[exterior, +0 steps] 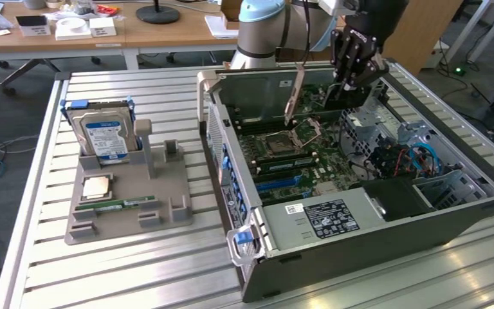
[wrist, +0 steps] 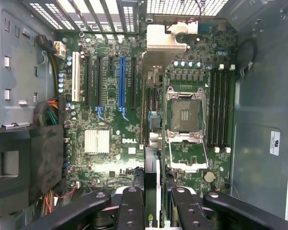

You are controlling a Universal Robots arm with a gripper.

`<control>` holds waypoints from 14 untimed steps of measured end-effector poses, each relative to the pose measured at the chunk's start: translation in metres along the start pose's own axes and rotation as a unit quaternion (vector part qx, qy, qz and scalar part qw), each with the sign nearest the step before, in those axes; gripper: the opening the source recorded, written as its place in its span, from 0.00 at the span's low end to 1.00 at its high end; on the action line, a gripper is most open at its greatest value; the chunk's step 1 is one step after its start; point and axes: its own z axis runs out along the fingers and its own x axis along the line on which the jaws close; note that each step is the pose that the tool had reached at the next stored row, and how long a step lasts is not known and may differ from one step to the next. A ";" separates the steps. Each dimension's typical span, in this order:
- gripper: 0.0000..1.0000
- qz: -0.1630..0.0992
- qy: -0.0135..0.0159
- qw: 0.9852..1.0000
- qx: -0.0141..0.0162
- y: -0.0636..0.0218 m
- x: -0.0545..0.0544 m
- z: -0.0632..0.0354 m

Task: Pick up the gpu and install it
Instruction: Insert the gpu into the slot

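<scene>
The gripper (exterior: 352,76) is closed on the gpu (wrist: 152,179), holding it edge-down over the far end of the open computer case (exterior: 453,212), close to the case's back wall. The slots on the motherboard (wrist: 110,120) below lie open, with walls close on both sides. The gpu is seen edge-on, its near end cut off between the fingers (wrist: 132,206). I cannot tell whether it touches the motherboard. "DELL" is printed there. The power supply (exterior: 324,219) label is too small to read.
</scene>
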 end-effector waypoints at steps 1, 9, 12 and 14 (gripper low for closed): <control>0.26 0.000 0.000 1.000 0.000 0.0002 0.000 0.0007; 0.26 0.000 0.000 1.000 0.001 0.0011 0.000 0.0050; 0.26 0.000 0.000 1.000 0.001 0.0011 0.000 0.0051; 0.26 0.000 0.000 1.000 0.001 0.0011 0.000 0.0054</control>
